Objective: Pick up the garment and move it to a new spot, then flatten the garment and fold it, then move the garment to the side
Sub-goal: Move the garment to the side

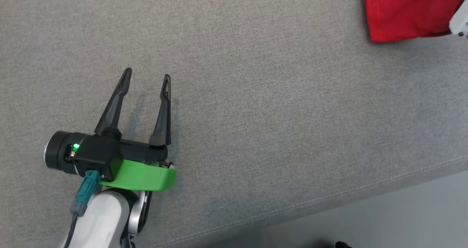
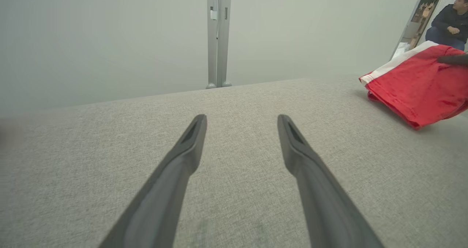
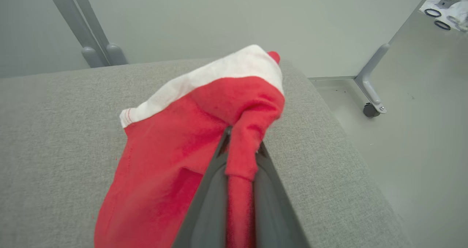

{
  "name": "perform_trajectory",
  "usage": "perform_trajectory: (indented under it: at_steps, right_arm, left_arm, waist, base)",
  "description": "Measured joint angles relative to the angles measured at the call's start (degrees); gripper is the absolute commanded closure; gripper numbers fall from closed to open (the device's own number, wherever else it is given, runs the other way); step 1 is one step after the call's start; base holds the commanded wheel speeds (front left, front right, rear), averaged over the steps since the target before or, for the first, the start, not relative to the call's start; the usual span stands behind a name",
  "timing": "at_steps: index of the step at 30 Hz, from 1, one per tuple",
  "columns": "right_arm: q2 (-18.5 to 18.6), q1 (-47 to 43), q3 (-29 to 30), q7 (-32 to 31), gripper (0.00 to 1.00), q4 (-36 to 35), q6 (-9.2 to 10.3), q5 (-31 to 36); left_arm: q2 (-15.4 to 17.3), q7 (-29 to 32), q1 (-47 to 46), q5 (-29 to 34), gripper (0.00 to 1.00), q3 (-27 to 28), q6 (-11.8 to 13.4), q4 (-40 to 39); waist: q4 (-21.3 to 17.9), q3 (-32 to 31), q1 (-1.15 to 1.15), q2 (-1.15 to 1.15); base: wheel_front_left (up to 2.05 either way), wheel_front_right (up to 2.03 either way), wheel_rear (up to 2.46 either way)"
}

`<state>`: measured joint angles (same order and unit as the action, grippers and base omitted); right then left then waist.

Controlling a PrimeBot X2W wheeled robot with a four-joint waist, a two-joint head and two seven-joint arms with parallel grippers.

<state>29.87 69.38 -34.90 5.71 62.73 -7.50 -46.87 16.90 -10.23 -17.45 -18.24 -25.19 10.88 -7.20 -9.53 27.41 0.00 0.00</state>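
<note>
Left gripper (image 1: pixel 147 73): at 8 o'clock in the head view, low over the grey padded table (image 1: pixel 274 94); fingers spread wide, nothing between them, and bare table ahead of them in the left wrist view

Right gripper (image 3: pixel 243 145): fingers closed tight on a pinched ridge of red cloth, seen in the right wrist view

Garment (image 1: pixel 402 10): red with a white band, bunched rather than flat, at 2 o'clock in the head view, well apart from the left gripper; its lower part appears to rest on the table while the pinched part is raised

Table edge: close to the garment at 3 o'clock in the right wrist view, with floor below it

Person (image 2: pixel 448 21): seated in the background at 2 o'clock in the left wrist view, away from the work

Assessment: the step in hand appears to be a move of the garment by the right arm alone; whether it is the first move or the last cannot be settled

Recommendation: keep the pinch firm, raise the cloth until the trailing part clears the table so that it does not drag and twist, carry it slowly, and set it down well inside the edge; keep the left gripper open and clear of the path
</note>
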Motion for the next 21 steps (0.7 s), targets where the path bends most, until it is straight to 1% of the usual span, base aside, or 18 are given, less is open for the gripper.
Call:
perform_trajectory:
  at_steps: [4,11,15,16,17,18,19,20,21]
  right_arm:
    - [2.1,2.5,-0.8,1.6,1.00,1.3,0.00,1.6]
    - [3.6,6.9,-2.9,3.3,1.00,4.3,0.00,5.0]
    - [4.2,9.9,-3.0,5.7,1.00,7.7,0.00,7.2]
    - [4.4,10.3,-3.0,6.2,0.95,8.6,0.00,8.2]
    - [4.6,10.8,-2.9,6.7,0.67,9.3,-0.02,8.9]
    - [4.8,11.0,-2.7,6.9,0.36,9.8,-0.01,9.3]
    - [4.9,11.1,-2.5,7.3,0.36,10.1,-0.02,9.8]
    - [5.1,11.2,-2.1,7.7,0.00,10.5,-0.02,10.5]
    - [5.3,11.2,-2.0,8.0,0.00,10.7,-0.02,11.6]
  left_arm:
    - [1.2,1.6,-0.3,0.8,0.00,0.3,0.6,-3.1]
    - [2.4,4.0,-1.1,2.4,0.00,-0.5,1.2,-7.3]
    - [3.2,5.3,-1.4,3.3,0.00,-0.7,1.5,-9.0]
    - [3.3,5.5,-1.4,3.3,0.00,-0.7,1.5,-9.2]
    - [3.4,5.6,-1.5,3.4,0.00,-0.7,1.7,-9.4]
    - [3.5,5.7,-1.5,3.4,0.00,-0.7,1.8,-9.5]
    - [3.5,5.7,-1.6,3.5,0.00,-0.8,1.8,-9.6]
    - [3.6,5.9,-1.6,3.5,0.00,-0.8,1.8,-9.8]
    - [3.6,6.0,-1.7,3.6,0.00,-0.8,1.8,-9.8]
  waist:
    - [0.7,2.2,0.00,0.00]
    - [1.5,5.9,0.00,0.00]
    - [1.8,8.0,0.00,0.00]
    - [1.9,8.3,0.00,0.00]
    - [1.9,8.7,0.00,0.00]
    - [2.0,9.0,0.00,0.00]
    - [2.0,9.2,0.00,0.00]
    - [2.1,9.5,0.00,0.00]
    - [2.1,9.6,0.00,0.00]
  base:
    - [0.00,0.00,0.00]
    - [0.00,0.00,0.00]
    - [0.00,0.00,0.00]
    - [0.00,0.00,0.00]
    - [0.00,0.00,0.00]
    - [0.00,0.00,0.00]
    - [0.00,0.00,0.00]
    - [0.00,0.00,0.00]
    - [0.00,0.00,0.00]
